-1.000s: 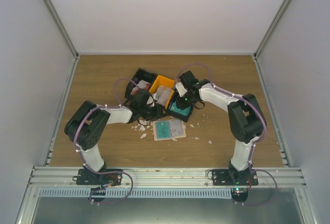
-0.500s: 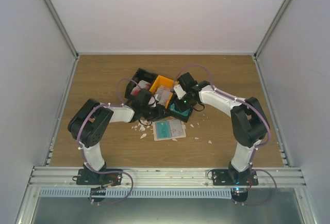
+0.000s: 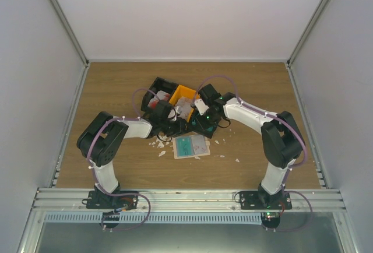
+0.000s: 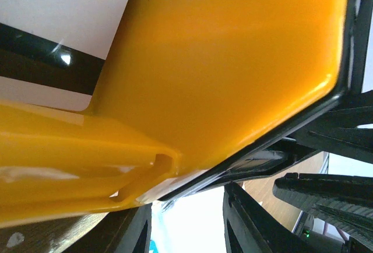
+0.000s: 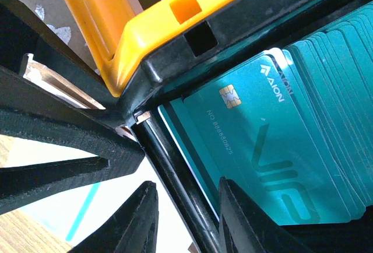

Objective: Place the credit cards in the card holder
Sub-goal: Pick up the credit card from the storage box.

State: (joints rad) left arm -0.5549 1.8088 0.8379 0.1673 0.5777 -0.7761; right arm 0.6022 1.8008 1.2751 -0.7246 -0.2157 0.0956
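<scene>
Left end effector (image 4: 186, 229), right end effector (image 5: 183, 218): spread.
Right straddles black bin (image 5: 163, 78) wall, teal cards (image 5: 280, 148) inside; left seemingly empty by orange bin (image 4: 233, 60). Holder (image 3: 201, 146) lies on surface (image 3: 116, 90) nearby.

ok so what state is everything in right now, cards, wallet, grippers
beige folding card holder: lying open flat, teal card on it
stack of teal plastic credit cards: in the black plastic bin
white black-striped card: in the orange plastic bin
left gripper: open
right gripper: open, astride the black bin's wall
</scene>
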